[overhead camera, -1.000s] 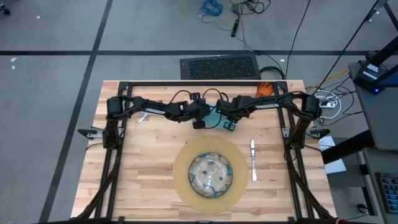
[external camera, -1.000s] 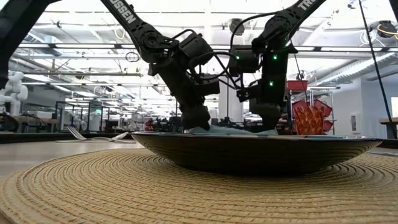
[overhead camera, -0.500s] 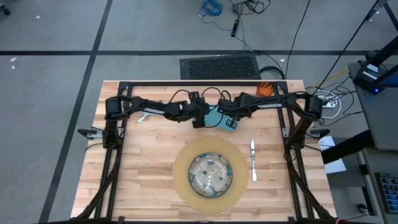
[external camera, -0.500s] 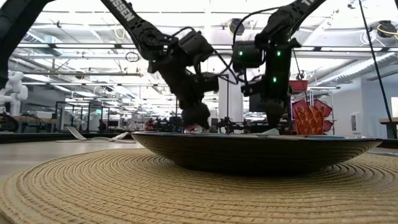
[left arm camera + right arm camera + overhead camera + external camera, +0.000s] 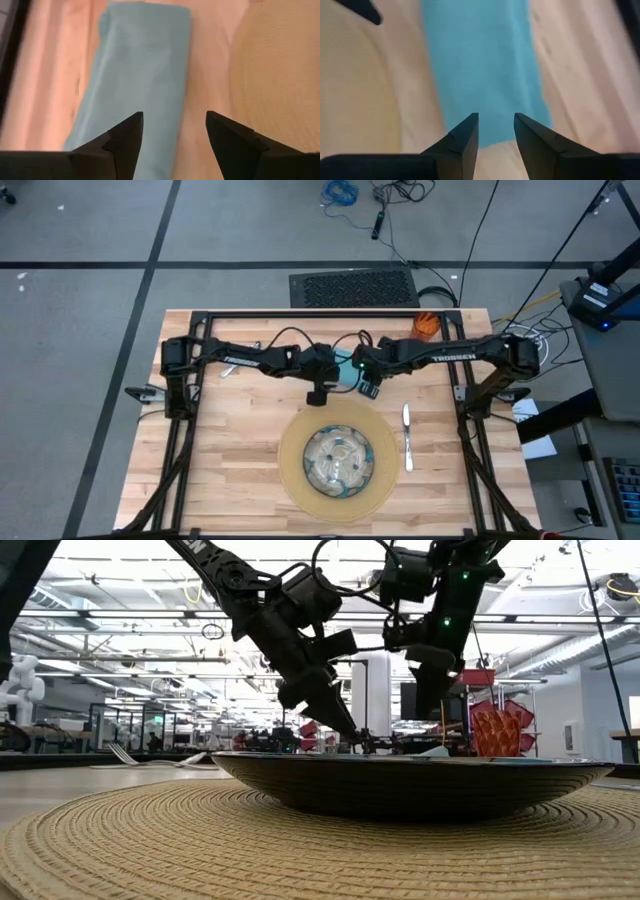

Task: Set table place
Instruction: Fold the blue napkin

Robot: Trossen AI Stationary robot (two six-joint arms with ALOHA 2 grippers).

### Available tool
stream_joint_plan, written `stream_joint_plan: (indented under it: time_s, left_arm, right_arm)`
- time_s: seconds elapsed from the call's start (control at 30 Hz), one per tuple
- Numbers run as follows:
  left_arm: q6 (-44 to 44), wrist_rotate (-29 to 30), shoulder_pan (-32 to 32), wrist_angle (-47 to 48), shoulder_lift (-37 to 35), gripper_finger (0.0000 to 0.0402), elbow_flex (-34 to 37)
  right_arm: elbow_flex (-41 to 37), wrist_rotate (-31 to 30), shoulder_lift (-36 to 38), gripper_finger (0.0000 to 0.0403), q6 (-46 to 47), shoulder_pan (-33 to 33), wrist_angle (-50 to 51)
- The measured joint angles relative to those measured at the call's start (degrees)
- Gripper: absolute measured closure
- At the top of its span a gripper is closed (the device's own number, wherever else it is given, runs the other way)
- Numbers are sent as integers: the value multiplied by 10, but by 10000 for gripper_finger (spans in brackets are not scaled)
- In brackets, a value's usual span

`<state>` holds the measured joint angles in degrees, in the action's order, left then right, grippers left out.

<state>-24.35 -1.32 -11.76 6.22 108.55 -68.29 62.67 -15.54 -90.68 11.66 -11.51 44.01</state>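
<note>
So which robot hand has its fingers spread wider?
The left hand, above the teal napkin. Its two fingers stand farther apart than the right hand's, which leave a narrower gap.

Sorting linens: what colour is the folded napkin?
Teal napkin, plain, no pattern; the left wrist view shows it best.

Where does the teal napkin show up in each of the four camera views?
High view: teal napkin between the two grippers, behind the mat.
Low view: hidden behind the bowl.
Left wrist view: fills the centre-left.
Right wrist view: centre.
Shared landmark: the tan mat, seen in all four.
</note>
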Motion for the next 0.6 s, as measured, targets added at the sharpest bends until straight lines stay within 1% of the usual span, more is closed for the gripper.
stream_joint_plan:
  time_s: [0.07, 0.13, 0.23, 0.4, 0.5, 0.6]
  left_arm:
    - [3, -20, -3, 4, 0, 198, 0]
    - [14, -20, -9, 5, 0, 198, 0]
    - [20, -16, -24, 1, 6, 198, 0]
    - [42, -11, -47, 1, 34, 198, 1]
    - [45, -14, -53, -10, 59, 198, 1]
    - [48, -20, -54, -28, 81, 198, -1]
  right_arm:
    - [0, 19, -7, 285, 5, 5, -1]
    - [0, 31, -17, 285, 7, 3, 6]
    - [-12, 15, -28, 285, 10, -8, 9]
    - [-72, 40, -40, 285, 9, -36, -74]
    - [-102, 40, -51, 285, 9, -60, -123]
    - [-115, 37, -64, 285, 21, -91, -139]
